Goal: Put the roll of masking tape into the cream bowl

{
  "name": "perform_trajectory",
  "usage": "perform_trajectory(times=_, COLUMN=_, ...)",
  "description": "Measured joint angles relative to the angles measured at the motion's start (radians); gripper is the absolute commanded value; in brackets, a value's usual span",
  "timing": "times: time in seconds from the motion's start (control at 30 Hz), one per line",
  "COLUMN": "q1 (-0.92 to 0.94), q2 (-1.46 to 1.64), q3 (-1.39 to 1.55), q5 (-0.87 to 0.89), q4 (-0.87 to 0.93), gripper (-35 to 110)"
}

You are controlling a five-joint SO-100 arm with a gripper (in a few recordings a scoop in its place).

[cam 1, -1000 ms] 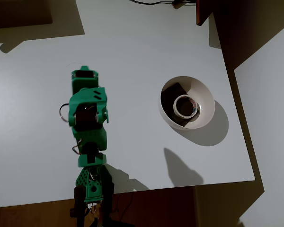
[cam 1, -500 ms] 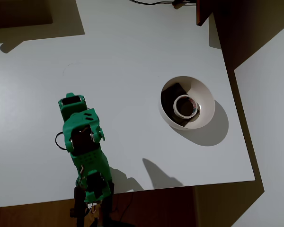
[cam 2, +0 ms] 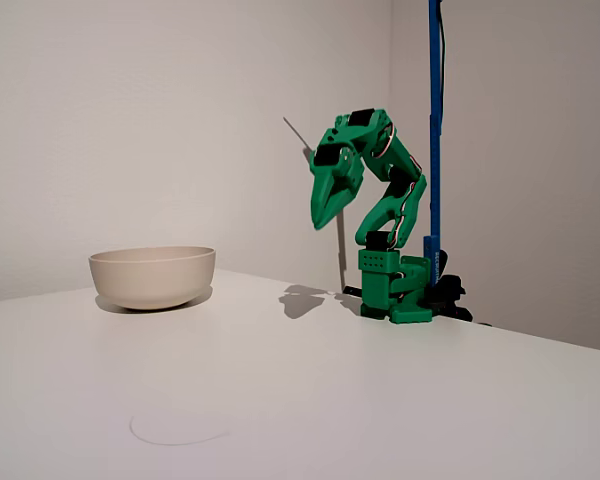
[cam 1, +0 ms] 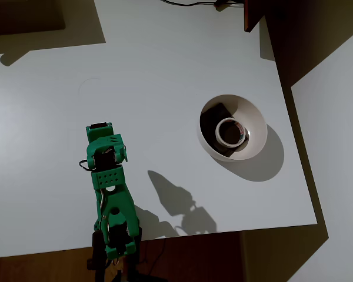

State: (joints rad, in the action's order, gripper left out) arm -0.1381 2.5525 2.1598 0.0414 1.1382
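Observation:
The roll of masking tape (cam 1: 230, 131) lies flat inside the cream bowl (cam 1: 256, 114), next to a dark square block (cam 1: 215, 117). In the fixed view the bowl (cam 2: 152, 275) stands at the left and its wall hides what is inside. My green gripper (cam 2: 323, 220) hangs above the table close to the arm's base, pointing down, its jaws together and nothing in them. In the overhead view the folded arm (cam 1: 109, 176) sits at the lower left, far from the bowl.
A blue pole (cam 2: 435, 130) rises behind the arm's base. A faint round mark (cam 2: 178, 427) shows on the white table. The table's front edge (cam 1: 223, 232) runs just past the base, and a brown object (cam 1: 253, 14) stands at the far corner.
The arm has drawn back from the middle left of the table toward its base and folded up. Tape roll and bowl have not moved.

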Motion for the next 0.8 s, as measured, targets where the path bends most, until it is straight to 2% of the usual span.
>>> perform_trajectory(times=0.27, q1=0.032, q2=0.000, q3=0.302, q5=-0.023, q4=-0.224, gripper=-8)
perform_trajectory(times=0.43, q1=0.081, q2=0.037, q3=0.448, q5=-0.037, q4=-0.301, gripper=-8)
perform_trajectory(times=0.8, q1=0.075, q2=0.446, q3=0.601, q5=-0.028, q4=-0.117, gripper=-8)
